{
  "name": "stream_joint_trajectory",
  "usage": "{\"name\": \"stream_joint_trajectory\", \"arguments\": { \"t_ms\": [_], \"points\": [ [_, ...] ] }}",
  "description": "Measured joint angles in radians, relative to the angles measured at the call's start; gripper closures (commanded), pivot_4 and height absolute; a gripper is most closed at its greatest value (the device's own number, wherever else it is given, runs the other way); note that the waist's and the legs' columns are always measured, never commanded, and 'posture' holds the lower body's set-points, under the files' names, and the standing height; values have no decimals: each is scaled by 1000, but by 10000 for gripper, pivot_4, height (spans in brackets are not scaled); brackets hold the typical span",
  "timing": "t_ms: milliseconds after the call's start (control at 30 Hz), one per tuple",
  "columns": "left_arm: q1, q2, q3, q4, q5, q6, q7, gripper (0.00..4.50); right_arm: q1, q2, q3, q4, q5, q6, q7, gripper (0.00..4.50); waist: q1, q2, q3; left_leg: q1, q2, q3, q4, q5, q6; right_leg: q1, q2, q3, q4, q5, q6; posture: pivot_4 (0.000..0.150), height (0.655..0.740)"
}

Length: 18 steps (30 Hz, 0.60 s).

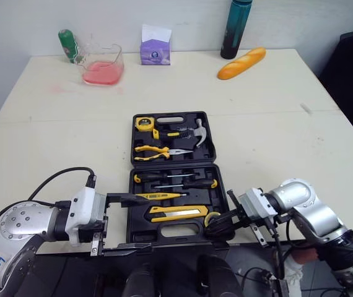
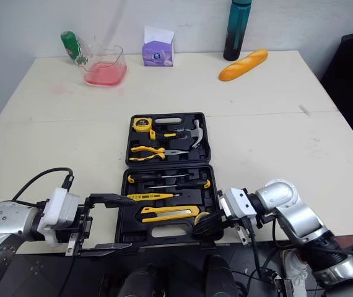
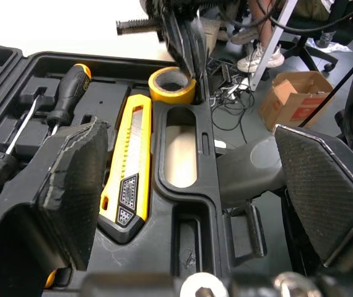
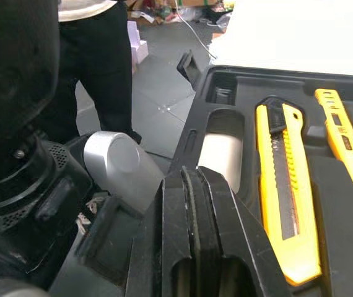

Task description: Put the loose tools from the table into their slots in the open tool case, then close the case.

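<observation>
Right gripper [image 4: 187, 176]: fingers pressed together, nothing visible between them, tips at the yellow roll of tape [image 3: 172, 86] in the near right corner of the black plastic tool case [image 1: 174, 234]. Left gripper [image 1: 136, 223]: spread wide, empty, straddling the case's near left corner. The case lies open flat at the near edge of the cream table [image 1: 52, 124].

Judged step: seat the roll. Press it straight down beside the yellow utility knife [image 1: 175, 213]. Confirm nothing stands proud before folding the far half over.

Black tool case [image 1: 140, 230], yellow utility knife [image 1: 178, 213], orange bread loaf [image 1: 241, 63], purple box [image 1: 155, 52], teal bottle [image 1: 235, 28]
</observation>
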Motion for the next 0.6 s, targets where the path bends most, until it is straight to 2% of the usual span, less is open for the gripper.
{"name": "stream_joint_trajectory", "arguments": {
  "t_ms": [167, 400, 533, 600],
  "points": [
    [30, 12, 5, -2, 0, -3, -4, 0, -12, 41, 1, 109, -66, -78, 36, 44186, -1, -1, -1, 1, 0, 0, 0, 0, 0, 1, 0, 0, 0, 0, 0, 1500, 7400],
    [31, 27, 18, -1, -1, 0, -3, 0, -14, 51, 7, 127, -108, -108, 24, 44186, -1, -7, -6, 3, 1, -1, 0, 0, -1, 3, 0, 0, 0, 0, 0, 1500, 7400],
    [41, 31, 26, -2, -1, 5, 0, 0, -11, 48, 24, 113, -134, -66, -18, 44186, -2, -12, -11, 19, 3, -2, -3, -3, -3, 19, 0, -2, -5, -1, -3, 1500, 7400],
    [43, 32, 35, -2, -1, 9, 2, 0, -12, 43, 32, 99, -148, -48, -32, 44186, -3, -14, -17, 20, 5, -2, -3, -5, -4, 20, -2, -1, -5, -2, -3, 1500, 7400]
  ]
}}
